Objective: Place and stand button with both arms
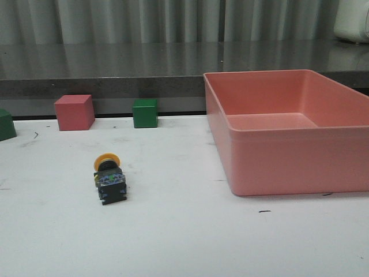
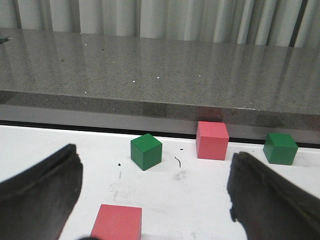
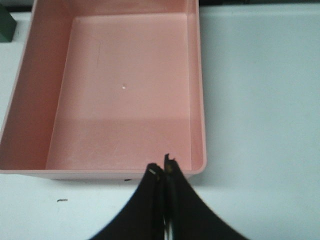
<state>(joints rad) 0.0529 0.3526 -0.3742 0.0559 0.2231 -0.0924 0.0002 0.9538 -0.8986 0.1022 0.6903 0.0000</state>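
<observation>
— Where is the button (image 1: 108, 179)?

— It lies on its side on the table (image 1: 184, 242), left of the box (image 1: 288, 130). None of my grippers touch it.

— And the box?

— It sits in front of my right gripper (image 3: 163, 171).

— What is by your left gripper (image 2: 155, 197)?

— Blocks. One block (image 2: 118, 222) lies below my fingers (image 2: 42, 192). Three more sit farther ahead by the wall.

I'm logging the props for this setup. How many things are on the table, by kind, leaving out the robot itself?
Green cubes: 2
Pink cubes: 2
Yellow-capped push-button with a black base: 1
Pink rectangular open bin: 1
Total: 6
</observation>
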